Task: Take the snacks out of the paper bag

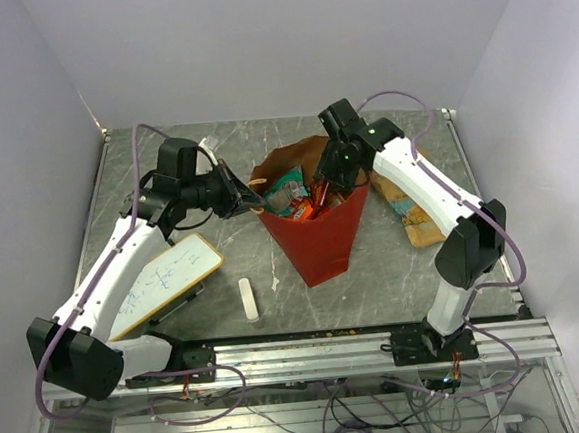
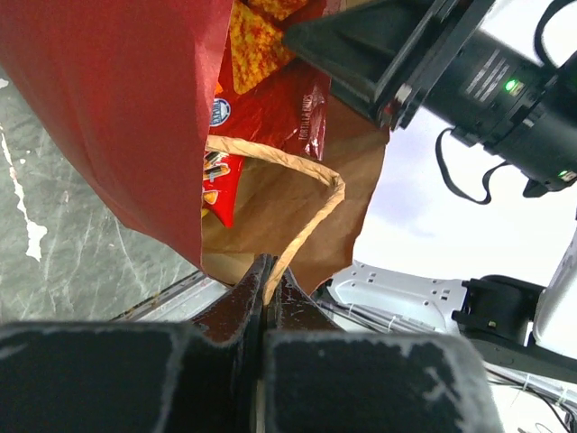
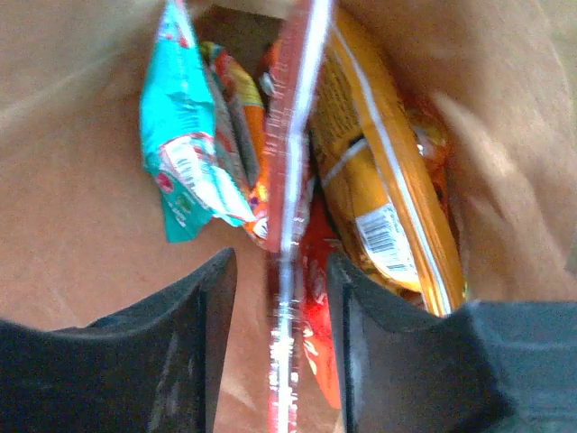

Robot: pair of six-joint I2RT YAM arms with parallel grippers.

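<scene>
The paper bag [image 1: 316, 239], red outside and brown inside [image 3: 72, 225], stands open at mid-table. My left gripper [image 1: 251, 201] is shut on its tan twisted handle [image 2: 306, 216] at the bag's left rim, fingertips pressed together [image 2: 266, 271]. My right gripper [image 1: 323, 196] reaches down into the bag's mouth. Its jaws [image 3: 281, 307] stand apart on either side of a red snack packet's sealed edge [image 3: 293, 180], with a gap on each side. A teal packet [image 3: 180, 153] sits to its left and an orange-yellow packet [image 3: 379, 180] to its right. Red packets [image 2: 270, 99] show in the left wrist view.
An orange-tan packet [image 1: 415, 217] lies on the table to the right of the bag, under the right arm. A white whiteboard [image 1: 164, 281] lies front left, and a small white eraser bar [image 1: 248, 300] sits near the front edge.
</scene>
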